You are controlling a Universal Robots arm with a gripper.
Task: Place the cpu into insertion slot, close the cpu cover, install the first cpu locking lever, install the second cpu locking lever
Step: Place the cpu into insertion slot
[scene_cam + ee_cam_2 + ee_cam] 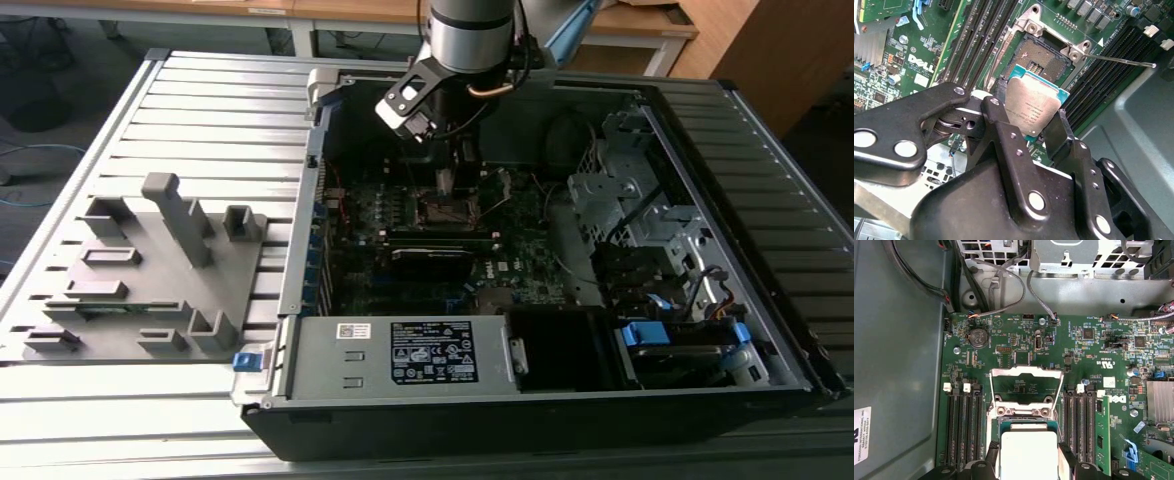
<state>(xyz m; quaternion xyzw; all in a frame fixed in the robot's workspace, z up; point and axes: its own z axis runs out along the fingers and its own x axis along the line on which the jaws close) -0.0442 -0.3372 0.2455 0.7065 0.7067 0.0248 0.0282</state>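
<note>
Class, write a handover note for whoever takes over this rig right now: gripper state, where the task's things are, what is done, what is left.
The gripper is shut on the cpu, held over the insertion slot, not yet in it.
The cpu cover is swung open; the slot is bare.
One locking lever sticks out unlatched.
Done: cpu in the grip. Left: seating it, closing the cover, both levers.

A grey metal table (200, 110) with long ribs across its top carries everything. An open computer case (534, 425) lies flat on it, filling most of the exterior view's right half. Just beside the case, on the exterior view's left, a flat grey tray (167, 285) rests on the ribs, with low blocks and one tall post (167, 215) standing up from it. Something thin and greenish may lie among the low blocks.
</note>
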